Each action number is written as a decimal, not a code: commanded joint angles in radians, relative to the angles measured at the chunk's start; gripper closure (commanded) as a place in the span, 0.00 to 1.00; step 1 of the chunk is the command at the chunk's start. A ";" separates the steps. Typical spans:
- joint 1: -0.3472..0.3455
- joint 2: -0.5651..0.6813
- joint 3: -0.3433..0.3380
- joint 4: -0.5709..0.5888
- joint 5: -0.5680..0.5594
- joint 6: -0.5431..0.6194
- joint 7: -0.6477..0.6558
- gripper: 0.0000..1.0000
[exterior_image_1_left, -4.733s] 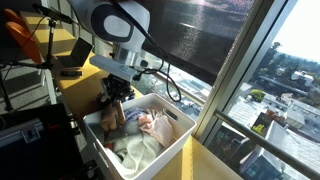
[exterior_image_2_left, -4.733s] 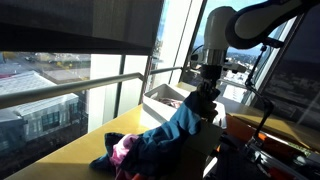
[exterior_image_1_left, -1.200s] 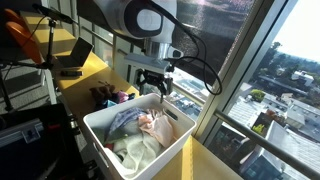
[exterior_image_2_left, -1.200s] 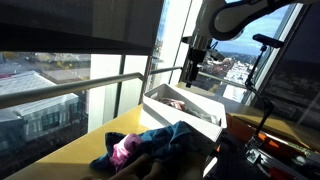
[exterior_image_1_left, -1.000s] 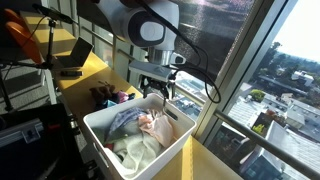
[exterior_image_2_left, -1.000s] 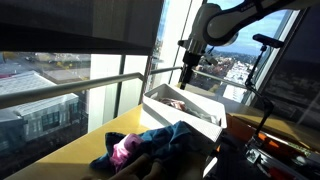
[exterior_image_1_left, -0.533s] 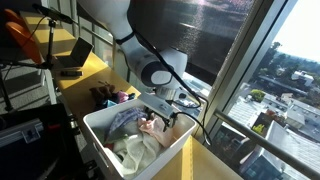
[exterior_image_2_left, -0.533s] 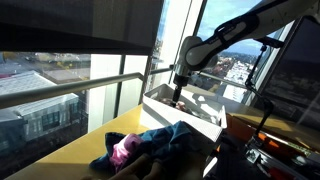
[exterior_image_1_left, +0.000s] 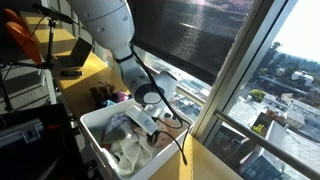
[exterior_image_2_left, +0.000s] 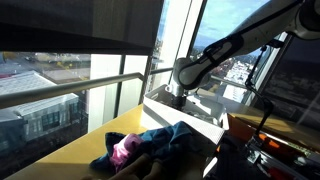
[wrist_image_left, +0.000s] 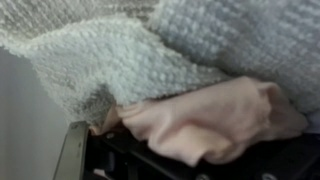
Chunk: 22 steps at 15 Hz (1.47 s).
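Inside white bin (exterior_image_1_left: 92, 135), gripper (exterior_image_1_left: 150, 123) over pink cloth (wrist_image_left: 200, 120); open, starting to close. Cloth soft, light, limp; pinch raised fold.

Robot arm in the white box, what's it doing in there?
The robot's gripper is down inside a white bin full of laundry. Right in front of it, the wrist view shows a pink cloth lying against a white knitted cloth. The jaws have not yet closed on anything. A pile of blue and pink clothes lies outside, beside the bin.
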 joint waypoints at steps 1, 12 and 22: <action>-0.045 -0.002 -0.011 -0.023 0.008 -0.031 -0.002 0.50; -0.069 -0.376 -0.040 -0.161 -0.004 -0.105 -0.024 1.00; 0.048 -0.670 -0.033 0.013 0.015 -0.324 -0.016 1.00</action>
